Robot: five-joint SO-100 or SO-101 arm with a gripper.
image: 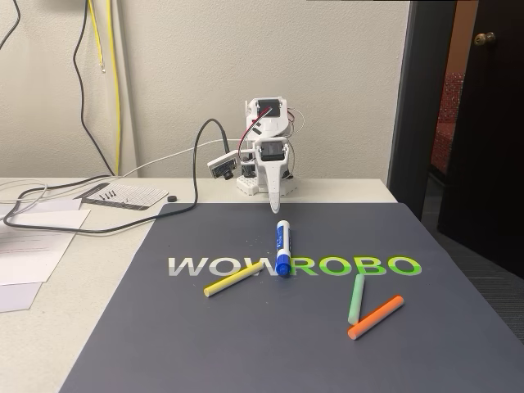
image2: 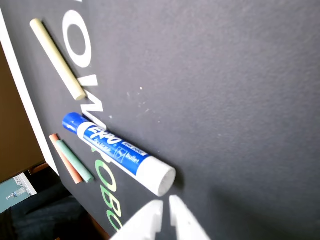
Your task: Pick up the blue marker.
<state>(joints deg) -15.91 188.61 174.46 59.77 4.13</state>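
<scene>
The fat, round blue marker (image: 282, 246) lies flat mid-frame in the fixed view on a smooth dark mat (image: 246, 344). The white pointy gripper (image: 276, 209) hangs just behind it, nearly closed, holding nothing. Thin chalky sticks lie nearby.

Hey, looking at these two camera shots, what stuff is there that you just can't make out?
- Gripper, wrist view: cut off by the bottom edge, so just the fingertips, nearly together, show.
- Orange stick, wrist view: partly hidden behind the green stick.
- Small print on the blue marker, wrist view: too small to read.
- Printed sheet, fixed view: markings too small to read.
</scene>
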